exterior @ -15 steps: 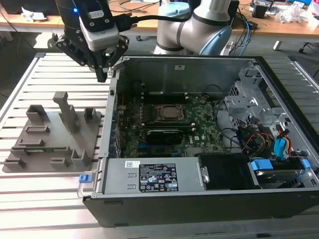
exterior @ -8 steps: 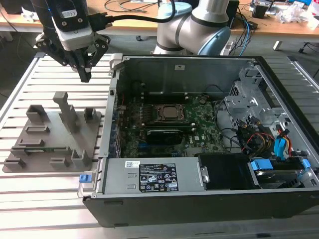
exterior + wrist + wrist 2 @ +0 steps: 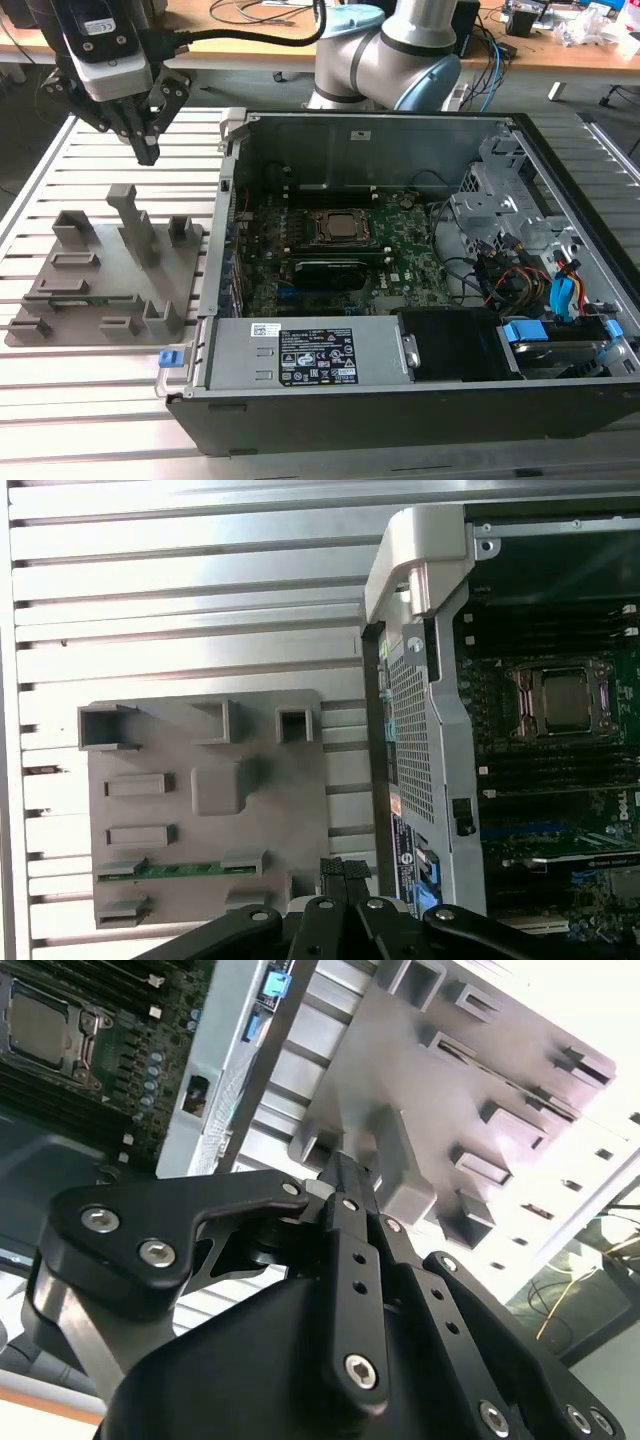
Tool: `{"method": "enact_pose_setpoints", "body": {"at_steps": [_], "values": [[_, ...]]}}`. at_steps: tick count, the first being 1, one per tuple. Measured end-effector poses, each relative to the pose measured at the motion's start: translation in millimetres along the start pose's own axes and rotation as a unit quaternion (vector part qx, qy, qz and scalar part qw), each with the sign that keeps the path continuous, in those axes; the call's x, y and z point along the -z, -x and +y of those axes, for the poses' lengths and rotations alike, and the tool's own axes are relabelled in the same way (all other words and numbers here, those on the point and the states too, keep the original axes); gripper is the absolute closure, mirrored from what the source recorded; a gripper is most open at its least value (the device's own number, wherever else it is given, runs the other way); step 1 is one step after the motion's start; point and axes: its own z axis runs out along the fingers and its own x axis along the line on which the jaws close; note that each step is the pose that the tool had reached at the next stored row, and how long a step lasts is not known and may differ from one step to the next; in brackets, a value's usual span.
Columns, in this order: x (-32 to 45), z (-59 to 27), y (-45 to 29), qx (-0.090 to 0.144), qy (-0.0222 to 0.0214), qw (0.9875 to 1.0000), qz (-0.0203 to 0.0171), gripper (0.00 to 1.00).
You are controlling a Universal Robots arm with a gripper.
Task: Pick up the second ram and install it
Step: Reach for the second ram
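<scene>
The gripper (image 3: 148, 150) of a robot arm hovers above a grey holder tray (image 3: 100, 275) on a slatted metal surface (image 3: 120, 400), its fingers (image 3: 343, 872) clenched together with nothing between them. The tray sits beside an open computer case (image 3: 330, 365), at the exterior view's left.

The second ram (image 3: 180, 868), a narrow green stick, stands on its long edge in its slot on the tray, held between two grey clips and well apart from the fingertips. By the look of things the job is at its start: the stick is neither grasped nor lifted, and the whole carry to the motherboard (image 3: 410, 262) and the seating in a slot are left to do. Whether another stick already sits in the memory slots beside the CPU socket (image 3: 340, 228) cannot be told.

The first wrist view looks straight down and gives the stick's green colour and its place among the tray's blocks. The exterior view instead gives the gripper's height, clear of the tray's tallest post (image 3: 128, 205), and the full interior of the case. The second wrist view, looking along the gripper body, shows the black linkage drawn in and the finger pair closed above that post (image 3: 400, 1160).
</scene>
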Motion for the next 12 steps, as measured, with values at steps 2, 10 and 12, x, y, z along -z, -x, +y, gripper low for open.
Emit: {"method": "enact_pose_setpoints", "body": {"at_steps": [2, 10, 12], "values": [[0.1, -0.3, -4.2, 0.000, 0.0000, 1.0000, 0.0000, 0.89], [0.6, -1.6, -22.1, 0.000, 0.0000, 1.0000, 0.0000, 0.89], [0.7, -2.1, -28.0, 0.000, 0.0000, 1.0000, 0.0000, 0.89]]}}
